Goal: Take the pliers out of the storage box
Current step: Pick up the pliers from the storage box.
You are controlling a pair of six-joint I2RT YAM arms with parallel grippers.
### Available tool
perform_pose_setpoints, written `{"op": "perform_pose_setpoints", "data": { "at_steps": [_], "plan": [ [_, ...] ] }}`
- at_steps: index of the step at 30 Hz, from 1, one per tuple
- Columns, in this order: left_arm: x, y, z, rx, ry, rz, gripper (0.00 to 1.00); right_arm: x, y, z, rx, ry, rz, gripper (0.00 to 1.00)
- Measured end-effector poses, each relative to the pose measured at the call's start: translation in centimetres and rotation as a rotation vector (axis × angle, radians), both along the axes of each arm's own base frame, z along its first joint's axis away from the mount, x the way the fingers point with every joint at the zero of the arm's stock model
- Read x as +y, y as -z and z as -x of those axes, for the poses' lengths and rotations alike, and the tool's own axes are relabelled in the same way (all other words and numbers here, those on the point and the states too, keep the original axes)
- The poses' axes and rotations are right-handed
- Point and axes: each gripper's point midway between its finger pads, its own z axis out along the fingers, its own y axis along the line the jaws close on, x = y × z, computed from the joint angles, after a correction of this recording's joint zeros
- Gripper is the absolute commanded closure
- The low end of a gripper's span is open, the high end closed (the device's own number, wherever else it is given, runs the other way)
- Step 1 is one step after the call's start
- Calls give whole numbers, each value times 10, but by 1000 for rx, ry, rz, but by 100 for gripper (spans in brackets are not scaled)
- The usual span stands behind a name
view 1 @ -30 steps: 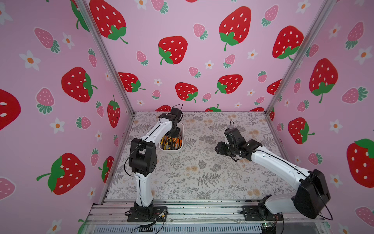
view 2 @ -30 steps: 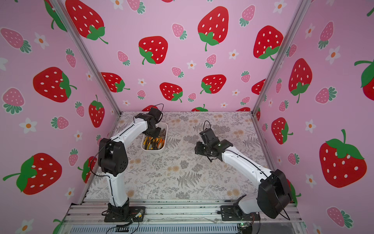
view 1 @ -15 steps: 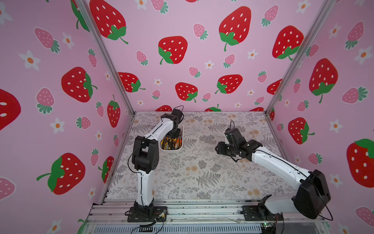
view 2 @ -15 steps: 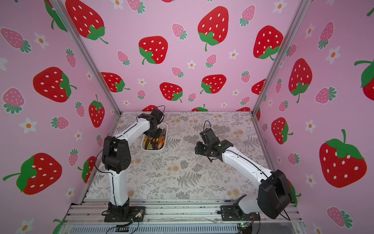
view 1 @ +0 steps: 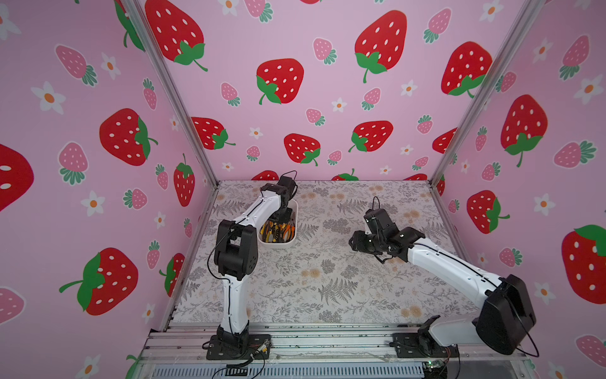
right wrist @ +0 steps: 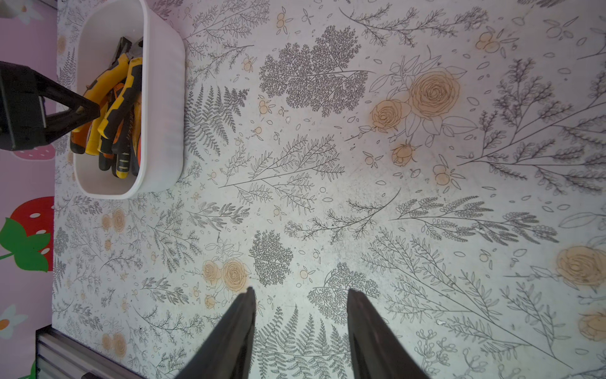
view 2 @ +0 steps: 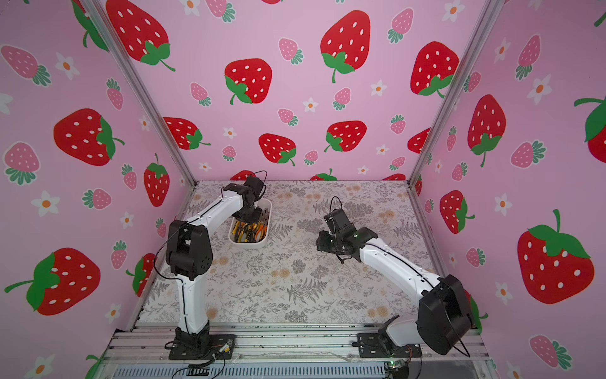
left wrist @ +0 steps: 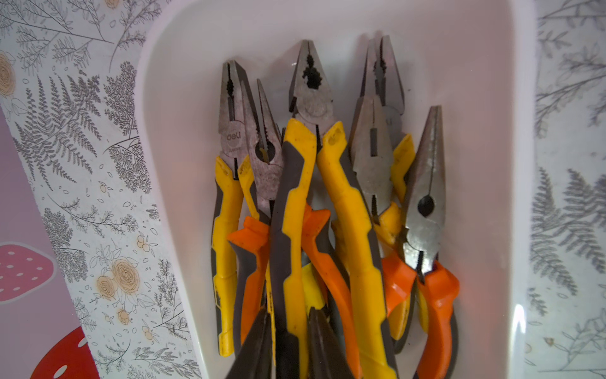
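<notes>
With left gripper (left wrist: 289, 314) jaws flanking a yellow handle (left wrist: 295, 229) (clamping indeterminate) and right gripper (right wrist: 300, 292) jaws spread, overlapping pliers (left wrist: 357, 210) could have snagged on lifting.

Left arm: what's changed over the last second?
The left gripper shifted slightly inside the box, its fingers closing around one yellow-handled pliers. The grip isn't certain yet and nothing is lifted. The right gripper stayed open over the table; the box hasn't moved.

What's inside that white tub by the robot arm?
Pliers piled, handles yellow-and-black or orange-and-black, metal noses toward one end. They overlap, hiding lower ones and the storage box floor beneath; the left gripper covers some handles.
</notes>
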Motion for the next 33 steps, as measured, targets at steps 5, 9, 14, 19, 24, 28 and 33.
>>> {"op": "perform_pose_setpoints", "data": {
  "at_steps": [5,9,14,19,24,28,33],
  "plan": [
    [0,1,0,3,-3,11,82,-2,7,3,13,1,10,49],
    [2,1,0,6,-8,20,92,-3,9,3,14,1,10,49],
    [3,1,0,5,-10,28,100,-3,8,4,12,1,9,50],
    [4,0,2,-7,-11,39,100,-4,5,4,2,4,8,50],
    [4,-7,9,-17,-10,53,100,-6,0,3,-14,10,8,50],
    [8,-20,22,-46,-20,68,100,-10,-3,4,-25,16,15,50],
    [11,-48,45,-118,-35,101,100,-13,-7,6,-34,21,19,50]
  ]
}}
